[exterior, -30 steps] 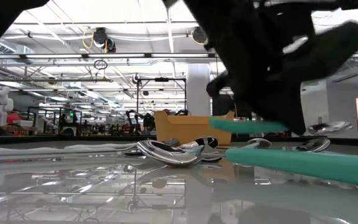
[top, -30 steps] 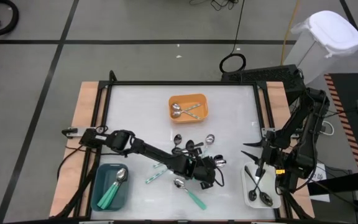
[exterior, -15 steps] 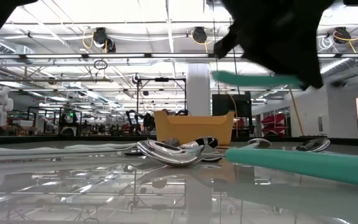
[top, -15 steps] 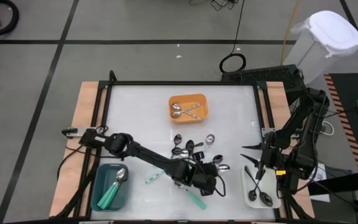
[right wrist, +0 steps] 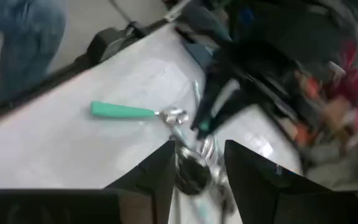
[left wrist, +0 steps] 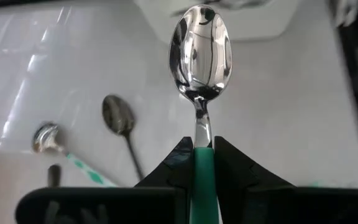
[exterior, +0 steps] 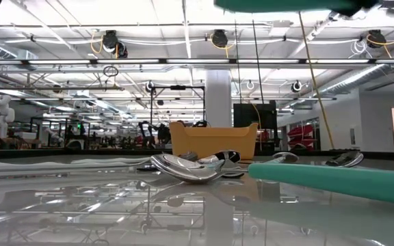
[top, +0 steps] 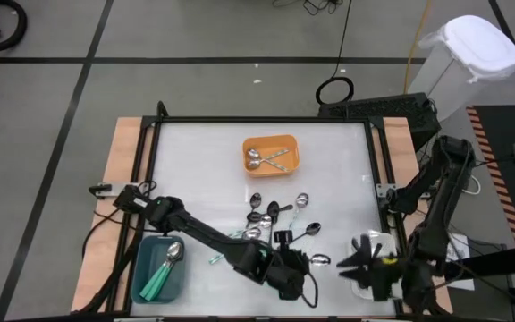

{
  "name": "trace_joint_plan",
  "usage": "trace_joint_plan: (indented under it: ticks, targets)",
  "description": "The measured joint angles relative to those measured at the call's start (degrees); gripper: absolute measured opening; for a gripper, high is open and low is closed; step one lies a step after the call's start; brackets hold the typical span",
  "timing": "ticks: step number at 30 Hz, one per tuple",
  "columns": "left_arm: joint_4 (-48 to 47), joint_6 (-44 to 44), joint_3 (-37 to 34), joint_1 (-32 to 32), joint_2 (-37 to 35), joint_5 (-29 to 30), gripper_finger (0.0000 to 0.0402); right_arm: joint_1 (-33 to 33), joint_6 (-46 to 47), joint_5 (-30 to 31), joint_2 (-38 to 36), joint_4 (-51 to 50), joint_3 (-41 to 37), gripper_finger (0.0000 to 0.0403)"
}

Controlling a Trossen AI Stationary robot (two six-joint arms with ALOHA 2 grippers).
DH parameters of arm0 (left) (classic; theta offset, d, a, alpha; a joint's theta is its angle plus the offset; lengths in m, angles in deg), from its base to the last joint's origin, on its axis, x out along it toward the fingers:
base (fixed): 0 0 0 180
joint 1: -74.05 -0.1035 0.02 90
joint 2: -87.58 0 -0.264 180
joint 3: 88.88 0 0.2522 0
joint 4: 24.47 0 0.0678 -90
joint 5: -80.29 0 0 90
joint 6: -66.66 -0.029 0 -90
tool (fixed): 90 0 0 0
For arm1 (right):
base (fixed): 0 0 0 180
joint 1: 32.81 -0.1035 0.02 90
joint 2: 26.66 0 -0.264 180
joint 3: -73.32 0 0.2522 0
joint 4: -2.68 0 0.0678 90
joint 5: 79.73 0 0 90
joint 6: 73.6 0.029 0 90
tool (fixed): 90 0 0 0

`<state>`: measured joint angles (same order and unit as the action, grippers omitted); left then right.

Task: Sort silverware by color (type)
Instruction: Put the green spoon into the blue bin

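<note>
From above, the left tool (top: pixel 295 279) hangs well above the near middle of the white surface (top: pixel 195 161), its arm stretched across from the left side. The right tool (top: pixel 356 265) hangs over the white tray (top: pixel 358 288) at the near right edge. A loose heap of spoons (top: pixel 275 217) lies mid-surface, with silver ones in the orange tray (top: pixel 271 154) and teal-handled ones in the teal tray (top: pixel 159 268).

At surface height, a teal handle (exterior: pixel 272 5) hangs high in the air at the upper edge, while another teal-handled spoon (exterior: pixel 334 181) lies flat on the surface — near it, the silver heap (exterior: pixel 193 166) in front of the orange tray (exterior: pixel 214 140).

The left wrist camera shows the left tool (left wrist: pixel 202 162) clamped on a teal-handled spoon (left wrist: pixel 201 46), bowl pointing away, held above the surface.

The right wrist camera shows the right tool (right wrist: pixel 197 168) with fingers apart and nothing between them — black and silver spoons (right wrist: pixel 191 171) lie just beyond.
</note>
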<state>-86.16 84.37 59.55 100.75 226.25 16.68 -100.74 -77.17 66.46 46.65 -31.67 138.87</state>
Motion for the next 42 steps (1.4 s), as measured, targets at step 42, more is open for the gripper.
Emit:
trace_joint_plan:
  ticks: [42]
  targets:
    - [-0.4,2.3,0.3,2.3,-1.2,-3.9,0.0040,7.1,-33.8,0.9,18.2,-2.9,8.8,0.0139]
